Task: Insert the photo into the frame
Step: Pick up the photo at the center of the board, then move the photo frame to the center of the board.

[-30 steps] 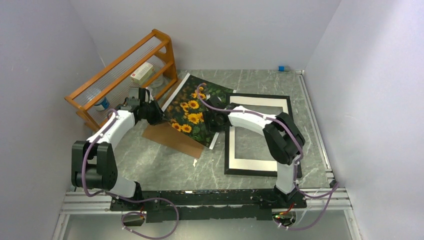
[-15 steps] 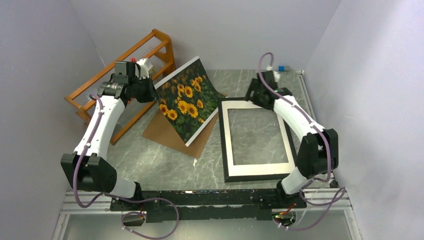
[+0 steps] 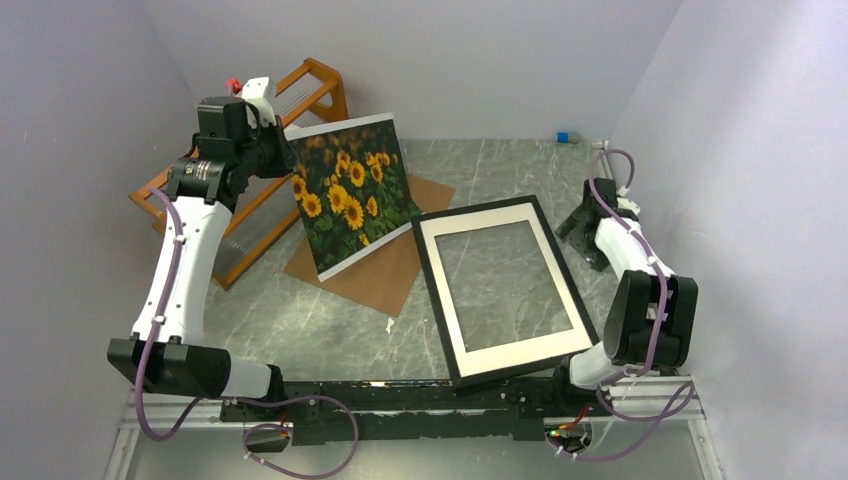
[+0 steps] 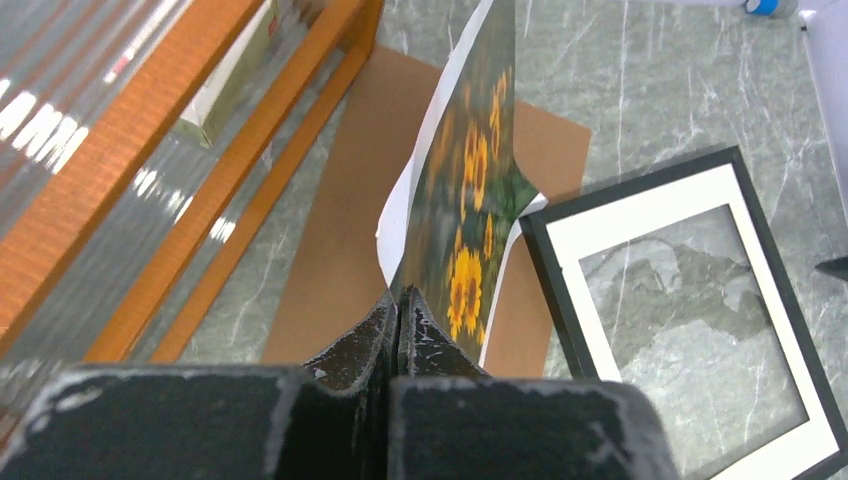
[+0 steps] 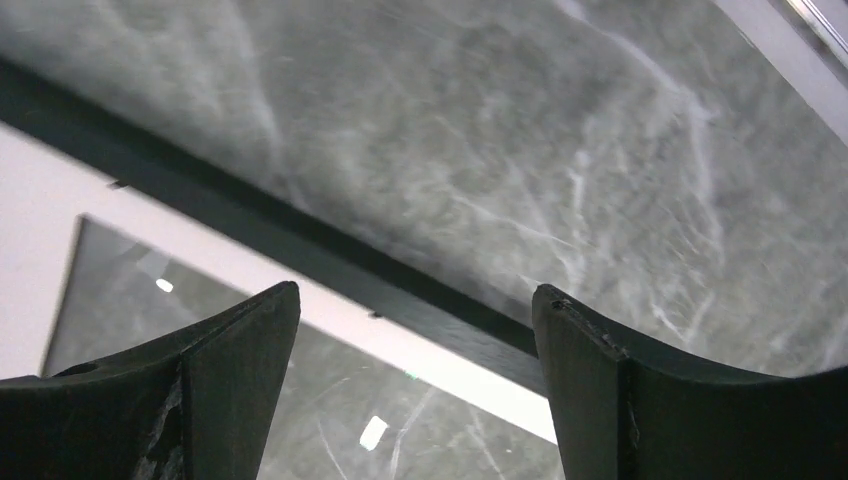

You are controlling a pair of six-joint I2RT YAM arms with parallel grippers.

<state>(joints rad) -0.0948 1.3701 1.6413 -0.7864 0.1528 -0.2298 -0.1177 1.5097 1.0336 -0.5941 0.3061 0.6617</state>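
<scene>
Jaws of the left gripper (image 4: 398, 300) are clamped tight on one edge of the photo (image 3: 350, 195), pinching the sheet between them. The right gripper (image 5: 415, 295) has its jaws spread wide with nothing between them. It hovers low by the far right side of the frame (image 3: 471, 208), whose black border crosses the right wrist view beneath the fingers.

The sunflower print is up off the desk (image 3: 330, 330), hanging tilted from the left gripper, printed side toward the overhead camera. It curls in the left wrist view. Its lower edge comes down over the brown backing board (image 3: 375, 285); whether it touches the board I cannot tell. The orange rack (image 3: 320, 75) stands behind the left arm.

The frame lies on the desk to the right of the board, skewed, with its near corner reaching toward the arm bases. A white mat (image 3: 443, 295) sits inside the black border, and marbled desk shows through the pane.

As I judge it, the pick-up is done: the print is gripped and raised. Placement has not begun, since the print is still outside the frame, the nearest frame corner touching the sheet's right edge. What remains is to carry the print across, square it to the skewed border, lay it flat inside, and let go. The right gripper looks placed to steady the frame.
</scene>
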